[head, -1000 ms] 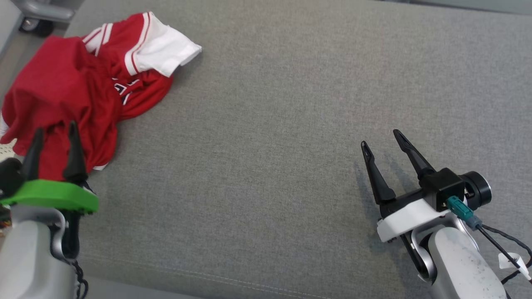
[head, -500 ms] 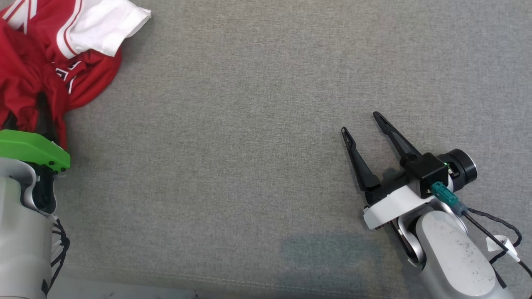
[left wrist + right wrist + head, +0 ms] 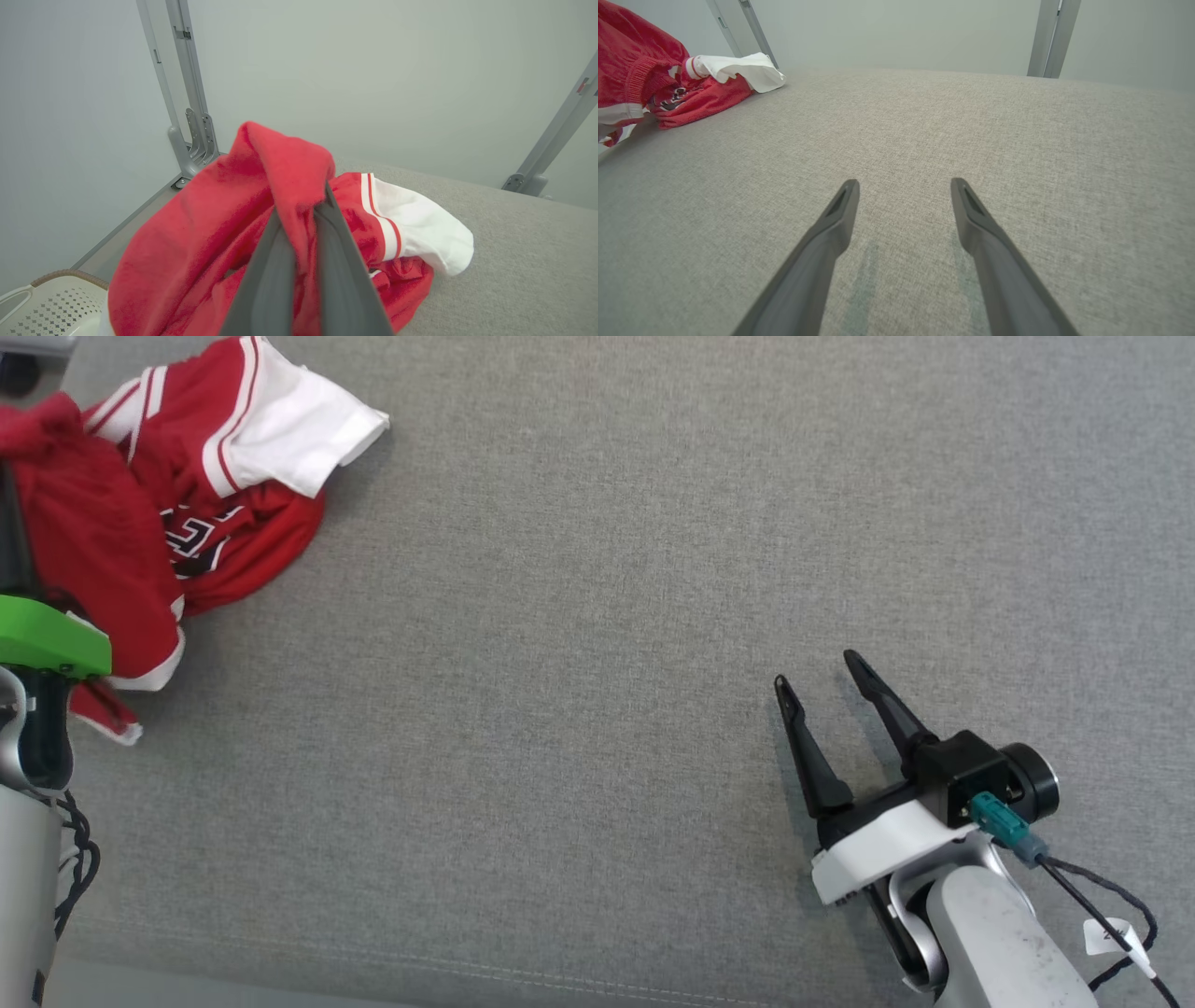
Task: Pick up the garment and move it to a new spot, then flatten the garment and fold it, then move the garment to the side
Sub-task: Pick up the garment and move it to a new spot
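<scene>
Red garment, bunched at the counter's far left corner and pinched by the closed left end effector, lift fully clear before carrying toward the counter's middle, with the wide-open, empty right end effector near its front right.

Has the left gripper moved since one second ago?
Yes: the left gripper advanced into the garment and shut on a fold.

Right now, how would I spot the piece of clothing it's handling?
Find the wide grey padded surface; at its far left edge sits a crumpled heap. The garment is the bright red piece with a white hem, pinched by the left tool.
</scene>
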